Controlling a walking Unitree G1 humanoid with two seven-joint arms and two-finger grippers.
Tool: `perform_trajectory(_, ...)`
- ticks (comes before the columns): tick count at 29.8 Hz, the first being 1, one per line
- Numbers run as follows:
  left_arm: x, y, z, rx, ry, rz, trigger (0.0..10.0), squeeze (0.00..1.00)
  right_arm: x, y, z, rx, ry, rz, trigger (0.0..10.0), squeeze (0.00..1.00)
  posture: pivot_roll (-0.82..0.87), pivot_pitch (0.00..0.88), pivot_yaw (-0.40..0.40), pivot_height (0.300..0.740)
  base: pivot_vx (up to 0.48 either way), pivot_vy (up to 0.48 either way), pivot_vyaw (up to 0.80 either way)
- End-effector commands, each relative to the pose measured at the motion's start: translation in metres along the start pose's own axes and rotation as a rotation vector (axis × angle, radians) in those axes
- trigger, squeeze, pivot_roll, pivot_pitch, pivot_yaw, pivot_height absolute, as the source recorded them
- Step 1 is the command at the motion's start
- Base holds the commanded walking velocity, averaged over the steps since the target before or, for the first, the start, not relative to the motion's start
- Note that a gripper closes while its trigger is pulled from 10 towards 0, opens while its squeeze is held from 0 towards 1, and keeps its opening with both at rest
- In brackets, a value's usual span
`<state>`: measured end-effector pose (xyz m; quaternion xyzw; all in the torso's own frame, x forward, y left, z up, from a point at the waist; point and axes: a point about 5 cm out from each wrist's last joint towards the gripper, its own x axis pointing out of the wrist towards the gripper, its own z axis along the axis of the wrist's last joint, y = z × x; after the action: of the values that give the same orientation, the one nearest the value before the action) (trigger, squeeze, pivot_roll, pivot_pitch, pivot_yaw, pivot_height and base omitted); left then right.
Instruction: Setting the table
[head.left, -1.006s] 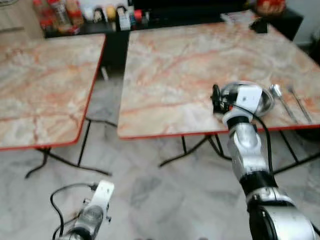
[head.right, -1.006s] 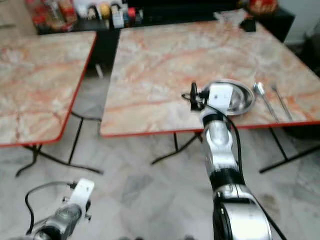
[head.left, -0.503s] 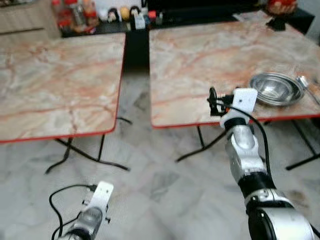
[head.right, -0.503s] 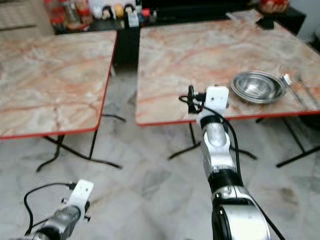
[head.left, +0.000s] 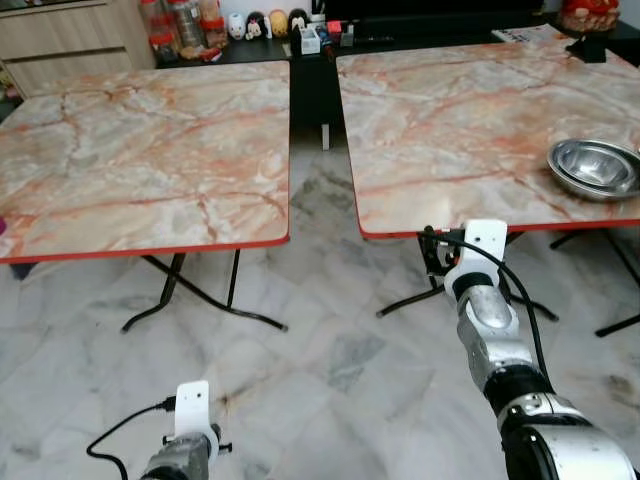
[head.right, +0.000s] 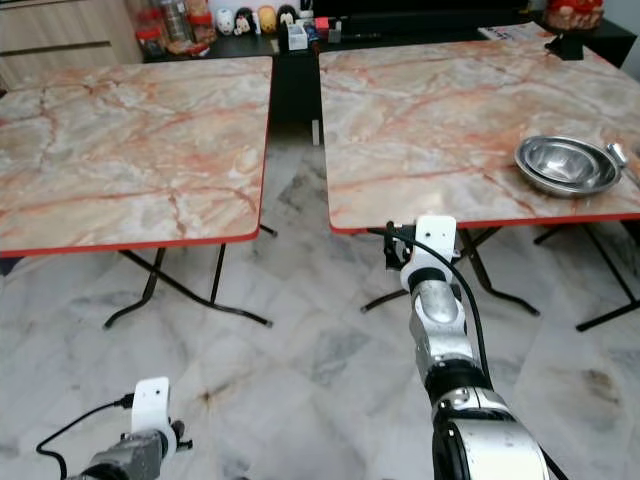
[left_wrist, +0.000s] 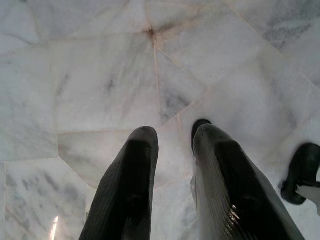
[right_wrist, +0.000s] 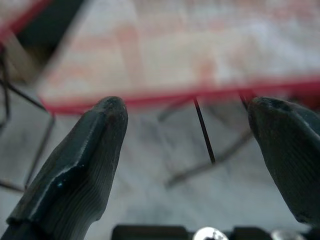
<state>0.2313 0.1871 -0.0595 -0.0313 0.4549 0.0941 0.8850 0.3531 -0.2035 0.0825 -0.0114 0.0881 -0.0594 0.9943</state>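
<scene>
A steel bowl (head.left: 595, 168) sits near the right front edge of the right marble table (head.left: 450, 110), with a spoon (head.right: 621, 156) just to its right. My right gripper (head.left: 431, 252) hangs open and empty just in front of and below that table's red front edge, well left of the bowl. In the right wrist view its fingers (right_wrist: 80, 160) stand wide apart, facing the table edge and a black leg. My left gripper (left_wrist: 175, 137) hangs low over the marble floor, its fingers close together with nothing between them. The left arm (head.left: 188, 450) shows at the bottom.
A second marble table (head.left: 140, 150) with a red edge stands to the left, a floor gap between the two. Black folding legs (head.left: 205, 300) splay under both tables. A dark low shelf (head.left: 300, 30) with bottles and jars runs along the back, beside a wooden cabinet (head.left: 60, 40).
The whole view has pulled back and swung left. My right gripper, at the bowl's left rim a second ago, now hangs lower, off the table's front edge; the bowl stays on the table.
</scene>
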Motion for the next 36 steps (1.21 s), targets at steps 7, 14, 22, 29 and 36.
perform_trajectory(7, 0.0, 0.001, -0.001, 0.034, 0.012, -0.004, 10.0, 0.0, -0.019, -0.006, -0.061, -0.013, 0.39, -0.037, 10.0, 0.0, -0.08, 0.079, 0.064, 0.74, 0.0, 0.0, 0.0)
perform_trajectory(14, 0.0, 0.001, 0.0, 0.069, 0.008, -0.014, 10.0, 0.0, -0.03, 0.0, -0.081, -0.033, 0.495, -0.021, 10.0, 0.0, -0.08, 0.079, 0.065, 0.74, 0.0, 0.0, 0.0)
perform_trajectory(22, 0.0, 0.001, 0.002, 0.074, -0.008, -0.014, 10.0, 0.0, -0.062, -0.001, -0.125, -0.047, 0.669, 0.006, 10.0, 0.0, -0.07, 0.077, 0.064, 0.74, 0.0, 0.0, 0.0)
perform_trajectory(29, 0.0, 0.001, 0.002, 0.076, -0.019, -0.023, 10.0, 0.0, -0.077, -0.003, -0.141, -0.084, 0.763, 0.017, 10.0, 0.0, -0.07, 0.07, 0.06, 0.74, 0.0, 0.0, 0.0)
perform_trajectory(36, 0.0, 0.003, 0.002, 0.091, -0.025, -0.024, 10.0, 0.0, -0.077, 0.002, -0.142, -0.094, 0.764, 0.047, 10.0, 0.0, -0.07, 0.054, 0.064, 0.74, 0.0, 0.0, 0.0)
